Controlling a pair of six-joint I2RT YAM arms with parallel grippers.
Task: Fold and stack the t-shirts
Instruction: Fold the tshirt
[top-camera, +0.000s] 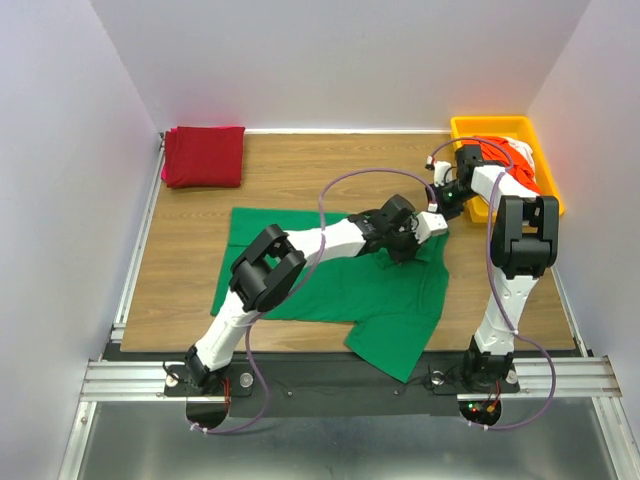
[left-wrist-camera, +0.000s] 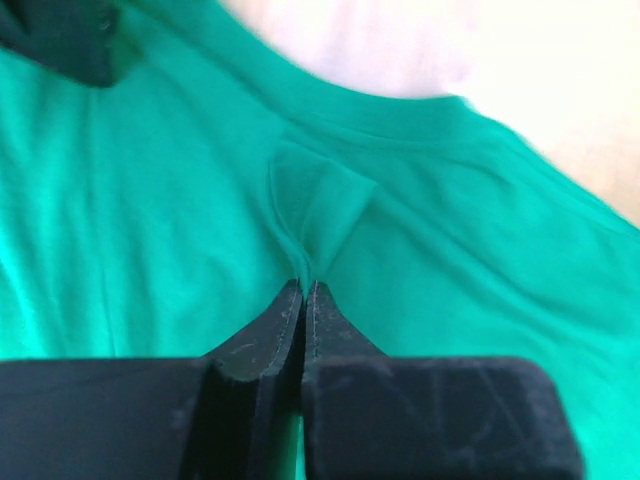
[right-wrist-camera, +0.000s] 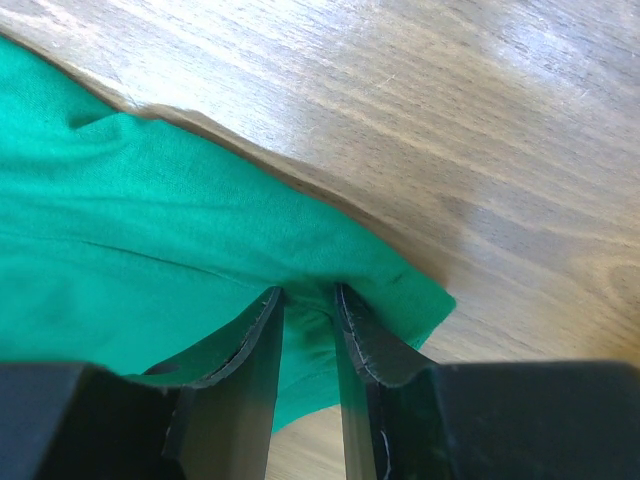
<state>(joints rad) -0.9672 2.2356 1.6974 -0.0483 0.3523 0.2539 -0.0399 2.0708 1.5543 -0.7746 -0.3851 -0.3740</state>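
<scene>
bright green cloth t-shirt (top-camera: 340, 285) should handle limp and light: left gripper (left-wrist-camera: 303, 285) pinches a centre-frame fold; right gripper (right-wrist-camera: 305, 292) straddles its edge, clamp unclear.

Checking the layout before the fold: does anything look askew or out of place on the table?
Yes. The green t-shirt lies crooked, and one part of it spills over the table's near edge. The dark red shirt sits neatly folded in the far left corner.
</scene>
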